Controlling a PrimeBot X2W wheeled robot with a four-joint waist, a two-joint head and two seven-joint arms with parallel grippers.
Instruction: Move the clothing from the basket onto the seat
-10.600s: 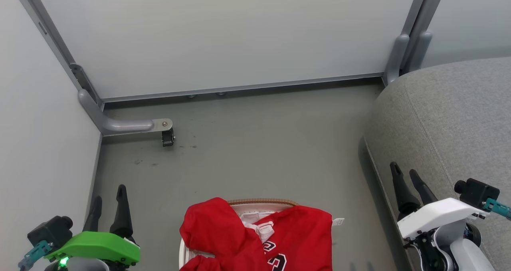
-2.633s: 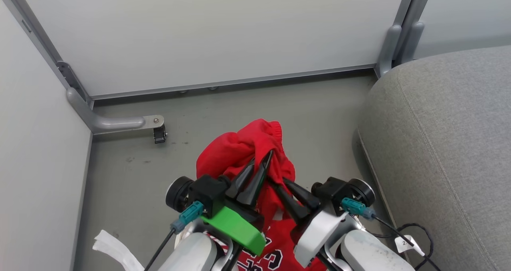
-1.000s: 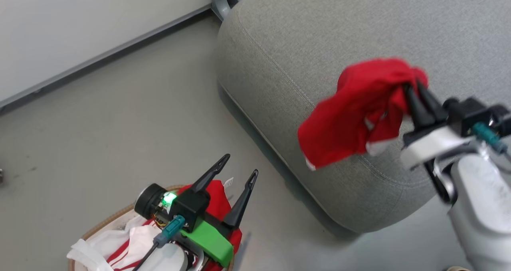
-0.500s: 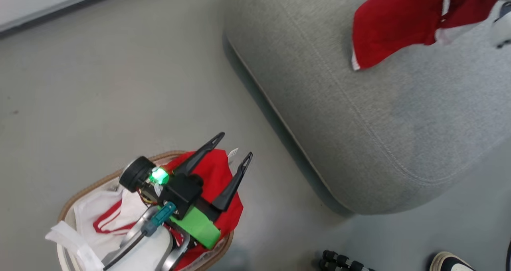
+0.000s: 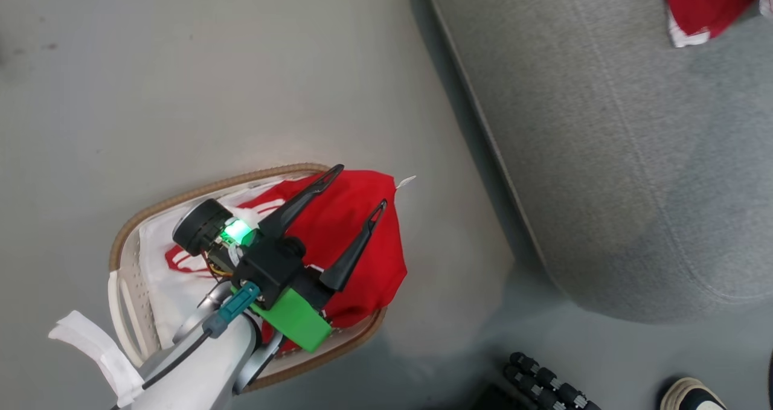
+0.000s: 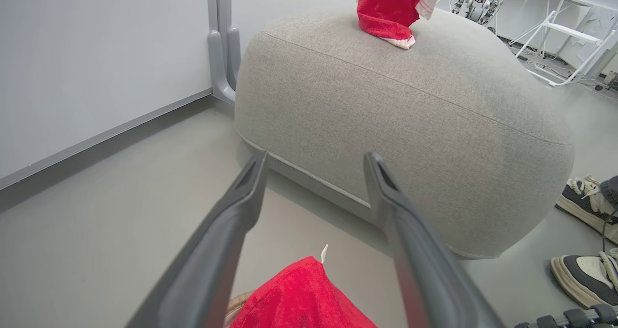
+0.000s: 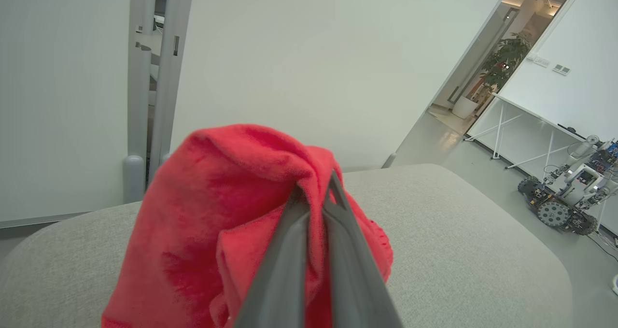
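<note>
The white basket (image 5: 136, 265) with a brown rim sits on the floor at lower left, holding a red jersey (image 5: 356, 241) with white stripes over a white liner. My left gripper (image 5: 356, 189) hovers open just above the jersey, nothing between its fingers (image 6: 231, 221). My right gripper (image 7: 316, 188) is shut on a red garment (image 7: 217, 212) held over the grey seat (image 7: 458, 241). That garment's lower end (image 6: 391, 9) touches the seat top (image 6: 434, 91); a corner of it (image 5: 706, 5) reaches the head view's top right.
Grey floor lies between the basket and the seat (image 5: 634, 156). A person's shoes (image 6: 586, 275) stand beside the seat, one shoe (image 5: 691, 395) at lower right. A dark ribbed object (image 5: 543, 380) lies near it. White wall panels (image 6: 96, 52) with a grey post (image 6: 222, 43) stand behind.
The head camera has swung: basket and seat shifted right in view. My right gripper carried the red garment further over the seat. The left gripper stays open above the basket.
</note>
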